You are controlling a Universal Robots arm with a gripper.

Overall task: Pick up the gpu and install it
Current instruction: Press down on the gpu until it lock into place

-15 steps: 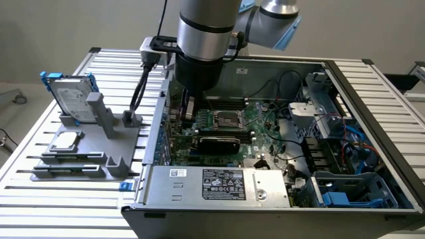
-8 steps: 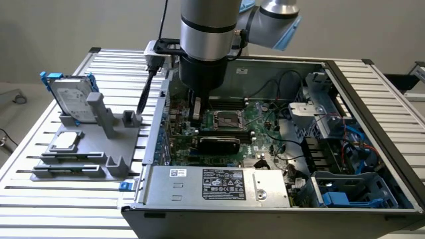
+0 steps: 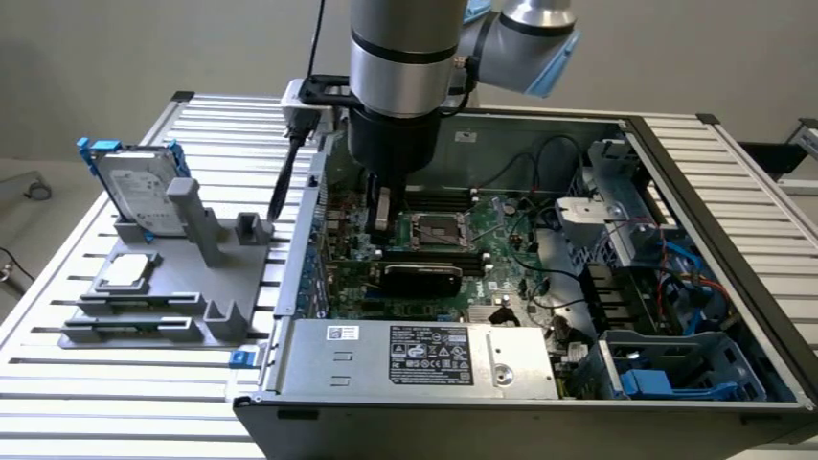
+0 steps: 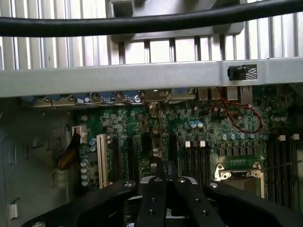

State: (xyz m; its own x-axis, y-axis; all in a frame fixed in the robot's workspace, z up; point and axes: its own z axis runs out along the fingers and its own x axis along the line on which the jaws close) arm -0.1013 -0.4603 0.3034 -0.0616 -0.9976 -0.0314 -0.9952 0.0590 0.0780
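Observation:
The gpu (image 3: pixel 417 278), its black rounded shroud facing the near side, stands on edge in a slot of the green motherboard (image 3: pixel 505 225) inside the open computer case (image 3: pixel 665 192). My gripper (image 3: pixel 379 233) hangs inside the case just behind and above the card, apart from it, beside the CPU socket (image 3: pixel 431 231). In the wrist view the two black fingers (image 4: pixel 154 198) meet at their tips, so the gripper (image 4: pixel 165 166) is shut with nothing seen between them. Below them lie the expansion slots (image 4: pixel 124 158) and memory slots (image 4: pixel 195 161).
Left of the case, a grey holder (image 3: pixel 192 278) carries a silver hard drive with a blue frame (image 3: pixel 134 187) and a small square silver chip (image 3: pixel 128 271). The power supply (image 3: pixel 428 356) fills the case's near side. Cables and drive bays (image 3: pixel 665 374) crowd the exterior view's right.

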